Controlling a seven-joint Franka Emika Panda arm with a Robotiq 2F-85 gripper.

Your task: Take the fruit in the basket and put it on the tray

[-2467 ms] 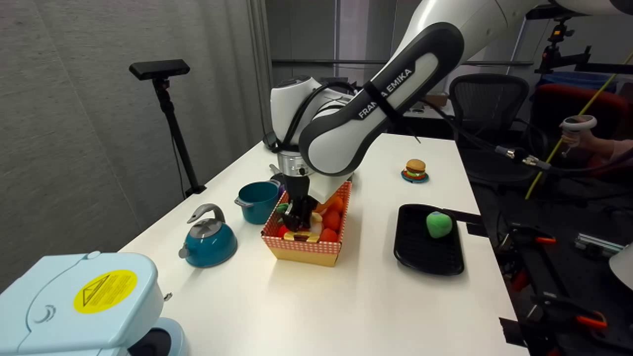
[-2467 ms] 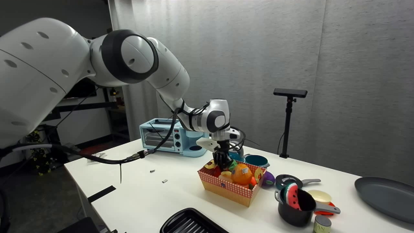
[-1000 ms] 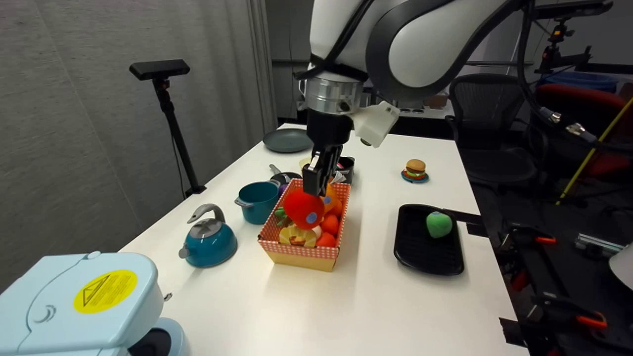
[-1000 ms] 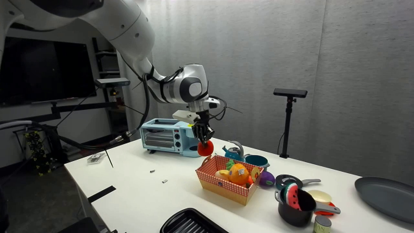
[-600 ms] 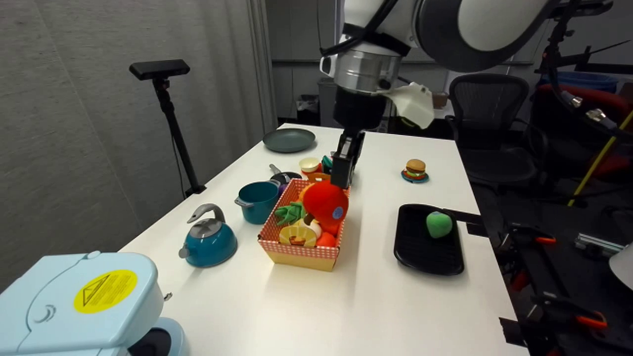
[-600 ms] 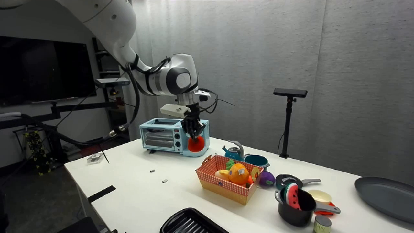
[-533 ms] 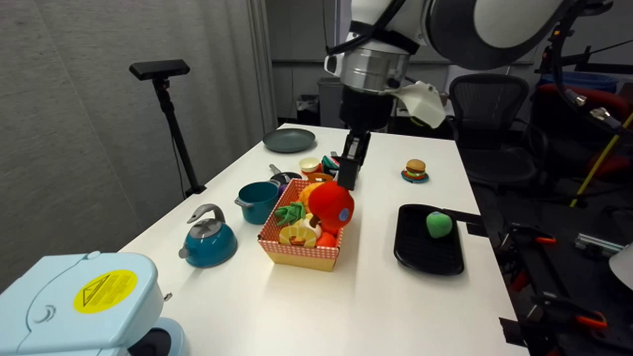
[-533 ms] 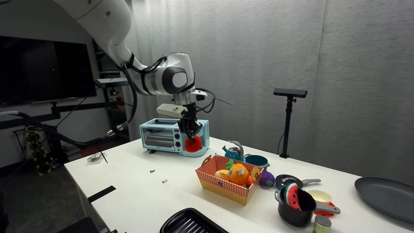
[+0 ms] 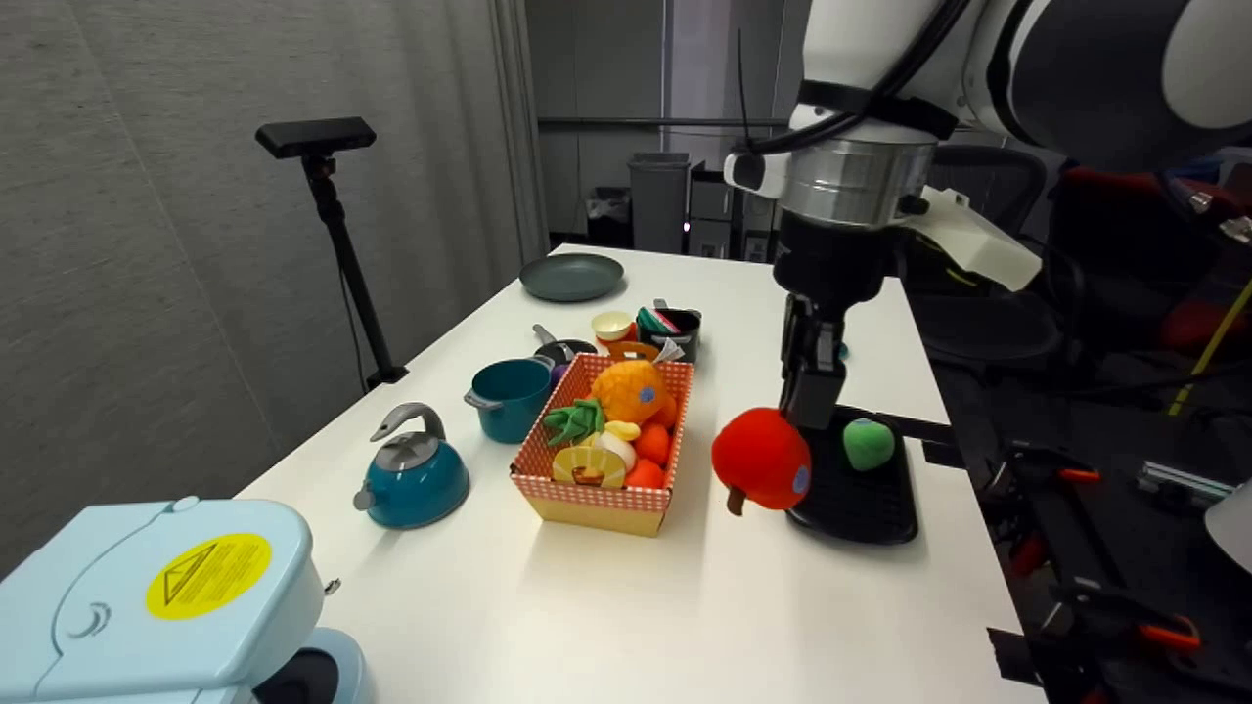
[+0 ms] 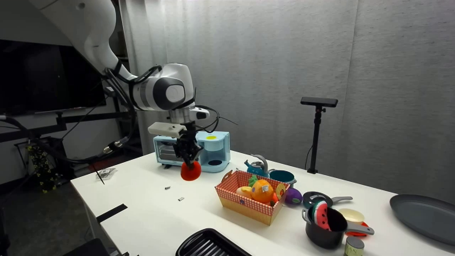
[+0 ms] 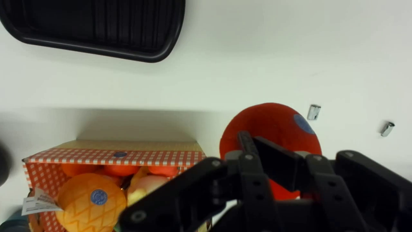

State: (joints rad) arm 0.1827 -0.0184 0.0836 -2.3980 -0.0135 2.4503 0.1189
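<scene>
The red fruit (image 9: pixel 761 460) is in my gripper (image 9: pixel 800 418), which is shut on it. I hold it above the table, between the basket (image 9: pixel 597 510) and the black tray (image 9: pixel 856 526). The fruit also shows in an exterior view (image 10: pixel 190 172) and, under the fingers (image 11: pixel 253 139), in the wrist view (image 11: pixel 273 120). The red-checked basket also shows in an exterior view (image 10: pixel 245 210) and in the wrist view (image 11: pixel 128 156). The tray is cut off by the frame edge in an exterior view (image 10: pixel 209 245) and in the wrist view (image 11: pixel 128 53). A green fruit (image 9: pixel 869 445) lies on the tray.
An orange fruit (image 9: pixel 629 391) and other toy food fill the basket. A teal kettle (image 9: pixel 416 481), teal pot (image 9: pixel 511 401), black pot (image 10: pixel 325 233), grey plate (image 10: pixel 423 217) and light-blue oven (image 10: pixel 176 152) stand around. Small metal pieces (image 11: pixel 313 112) lie on the table.
The gripper was down in the basket. It has risen out with the red fruit and moved away from the basket toward the tray's side, recently lowering a little. The basket has shifted slightly.
</scene>
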